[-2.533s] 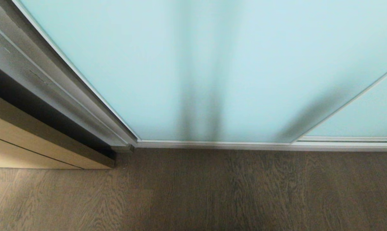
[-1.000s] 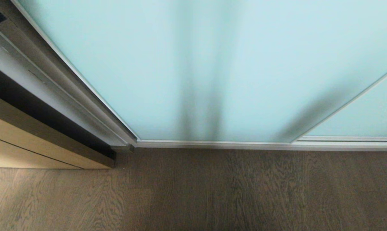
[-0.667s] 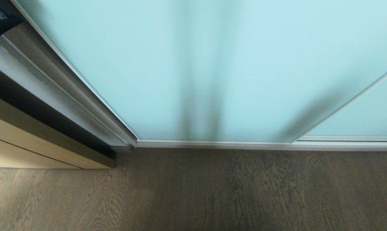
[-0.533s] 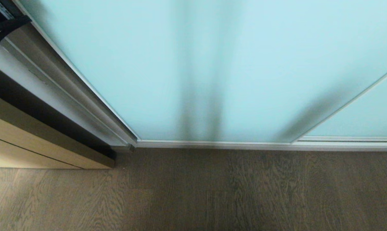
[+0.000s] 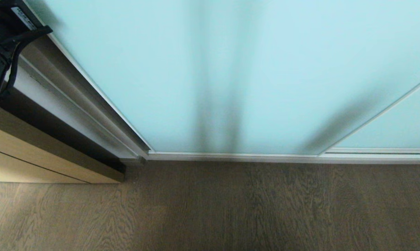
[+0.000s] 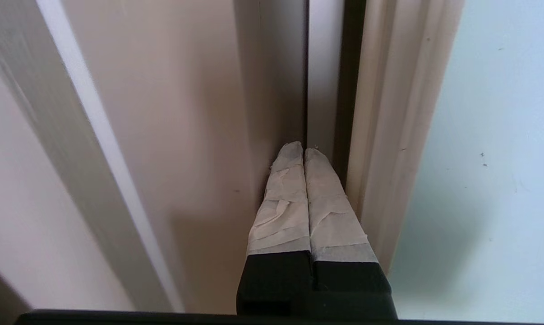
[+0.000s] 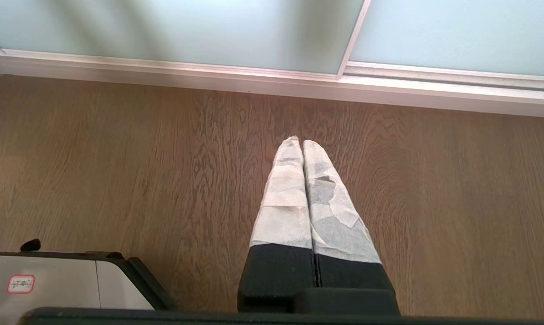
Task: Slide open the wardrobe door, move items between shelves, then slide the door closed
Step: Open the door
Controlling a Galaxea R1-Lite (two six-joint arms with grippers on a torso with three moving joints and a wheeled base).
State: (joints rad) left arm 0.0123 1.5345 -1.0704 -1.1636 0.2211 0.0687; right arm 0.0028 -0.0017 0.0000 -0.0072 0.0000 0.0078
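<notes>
My left end effector [image 6: 304, 151] is squeezed tight with nothing in it. Its two taped fingers [image 6: 283, 198] press flat together. The tips poke into the narrow dark gap beside the silver frame [image 6: 389, 135] of the sliding wardrobe door [image 5: 231, 69]. I cannot tell if the tips touch the frame. From my head, only a black bit of my left arm [image 5: 1, 52] shows in the top left corner, next to the door's left edge.

The door is a big pale blue-green glass panel. It has just begun to slide open and stands right in front of me, filling most of what I see. Its bottom rail [image 5: 231, 156] meets the brown wood floor [image 5: 231, 209]. A second glass panel [image 5: 398, 129] sits to the right, partly behind the first. To the left of the door is a grey side post [image 5: 67, 97], and beside that a tan wooden door [image 5: 29, 157].

My right end effector [image 7: 302, 142] is also squeezed tight and holds nothing. It hangs above the floor, pointing forward, a little way from the bottom rail.
</notes>
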